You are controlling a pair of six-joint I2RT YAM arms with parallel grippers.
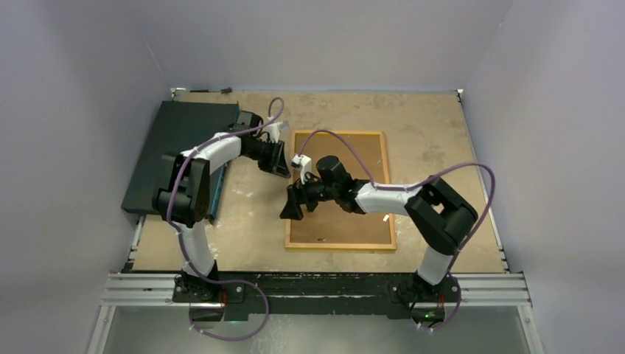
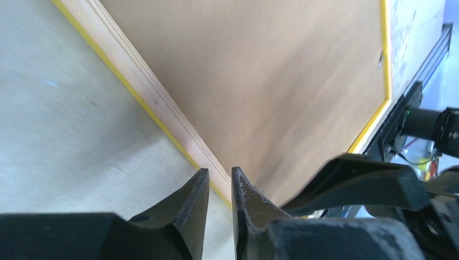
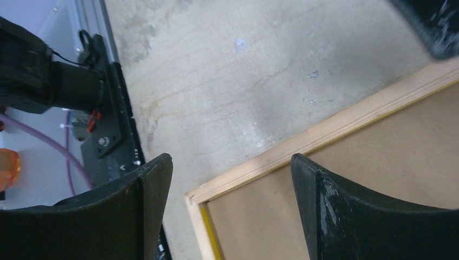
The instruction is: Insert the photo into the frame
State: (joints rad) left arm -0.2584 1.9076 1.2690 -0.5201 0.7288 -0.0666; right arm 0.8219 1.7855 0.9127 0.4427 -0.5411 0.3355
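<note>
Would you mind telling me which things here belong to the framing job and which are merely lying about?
Part of the job:
- frame, lying back-up with a brown board inside it
- left end effector, nearly closed, empty
- right end effector, open above the frame's left edge

Lying about:
- dark slab at the table's left side

The photo itself is not visible.

text: none legible | labels: none | brands: none | numbers: none
</note>
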